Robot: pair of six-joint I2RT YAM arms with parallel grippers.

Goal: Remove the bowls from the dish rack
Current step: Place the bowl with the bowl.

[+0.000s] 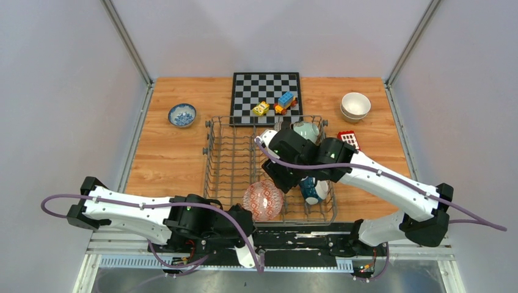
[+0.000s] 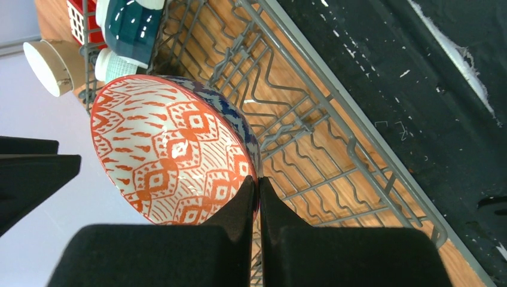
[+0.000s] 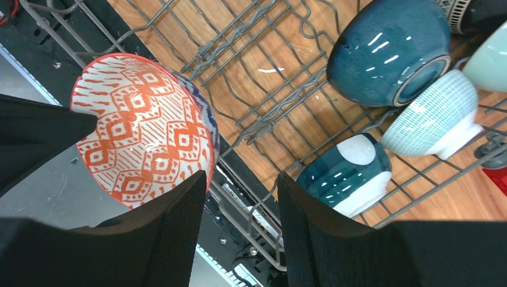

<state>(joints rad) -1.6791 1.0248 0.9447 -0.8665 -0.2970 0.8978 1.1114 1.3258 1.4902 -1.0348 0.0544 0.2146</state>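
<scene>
Left gripper is pinched tight on the rim of the red-patterned bowl, holding it on edge right at the near rail of the dish rack. Whether it's clear of the tines, I can't tell. Right gripper hangs over the rack's right half, jaws apart, nothing between them. So where are we? Partway, I'd say: a blue-and-white bowl sits out on the table at far left, a cream stack at far right. Left inside: a dark teal bowl, a pale ribbed bowl, a teal-and-white bowl and a mint bowl at the far end. At least four to go, plus the one in hand.
</scene>
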